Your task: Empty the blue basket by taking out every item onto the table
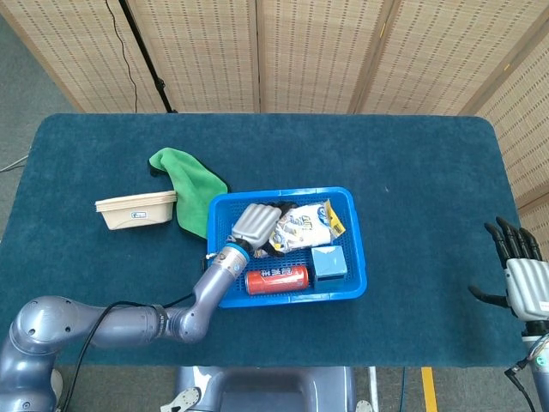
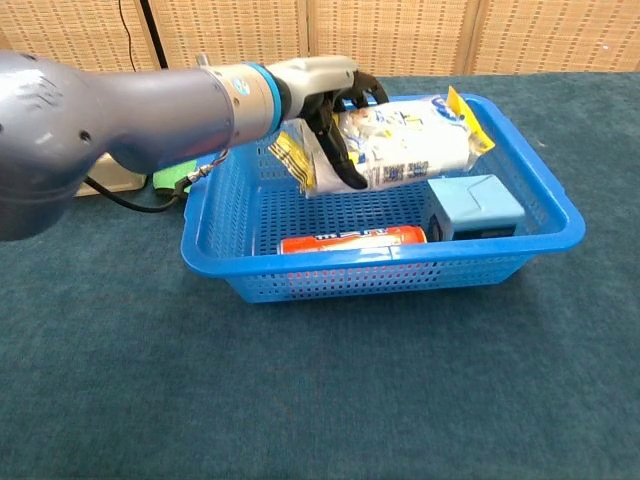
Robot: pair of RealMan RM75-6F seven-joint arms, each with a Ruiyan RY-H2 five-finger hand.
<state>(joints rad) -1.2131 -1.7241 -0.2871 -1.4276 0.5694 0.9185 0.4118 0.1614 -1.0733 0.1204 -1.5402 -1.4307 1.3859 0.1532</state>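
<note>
The blue basket (image 1: pixel 358 249) (image 2: pixel 250 270) stands mid-table. My left hand (image 1: pixel 255 224) (image 2: pixel 325 95) grips a white snack bag with yellow ends (image 1: pixel 304 225) (image 2: pixel 410 142) and holds it above the basket floor. A red can (image 1: pixel 276 279) (image 2: pixel 350 240) lies on its side along the basket's near wall. A light blue box (image 1: pixel 329 263) (image 2: pixel 475 205) lies tipped over at the near right corner. My right hand (image 1: pixel 519 275) hangs open off the table's right edge, seen only in the head view.
A green cloth (image 1: pixel 184 178) (image 2: pixel 180 172) lies just left of the basket. A cream lidded container (image 1: pixel 135 209) (image 2: pixel 115 183) sits further left. Bare blue tabletop (image 1: pixel 429 189) spreads right of the basket and behind it.
</note>
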